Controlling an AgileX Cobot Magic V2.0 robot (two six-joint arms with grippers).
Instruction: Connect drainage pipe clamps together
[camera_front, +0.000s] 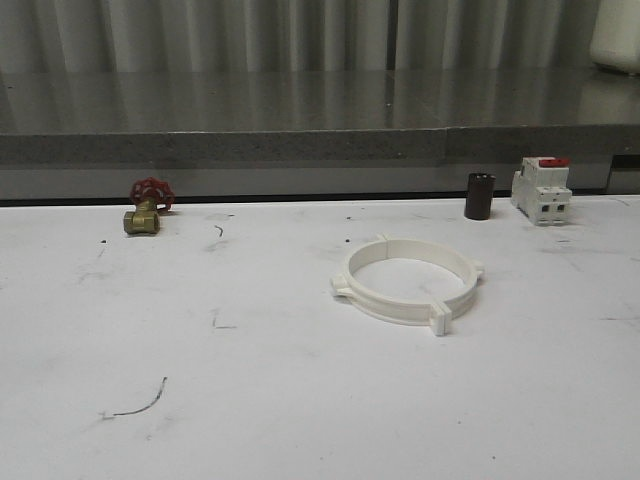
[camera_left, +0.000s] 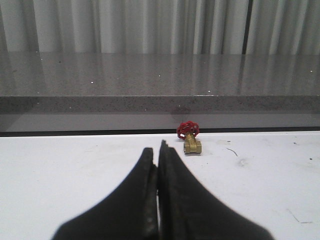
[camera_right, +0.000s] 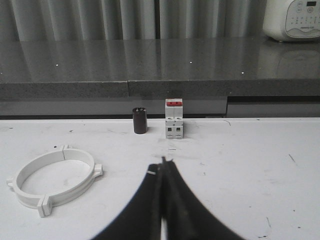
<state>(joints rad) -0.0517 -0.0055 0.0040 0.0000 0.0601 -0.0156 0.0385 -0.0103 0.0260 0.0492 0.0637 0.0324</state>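
The drainage pipe clamps (camera_front: 408, 280) lie on the white table right of centre, two white half bands meeting end to end as one ring with small tabs sticking out. In the right wrist view the same ring of clamps (camera_right: 54, 179) lies flat, well off to one side of my right gripper (camera_right: 163, 162), whose black fingers are pressed together with nothing between them. My left gripper (camera_left: 156, 148) is also shut and empty, its tips hovering over bare table short of the brass valve.
A brass valve with red handwheel (camera_front: 146, 208) sits at the back left of the table (camera_front: 250, 400). A dark cylinder (camera_front: 479, 196) and a white breaker with red top (camera_front: 541, 190) stand at the back right. A grey counter ledge (camera_front: 320, 145) runs behind the table.
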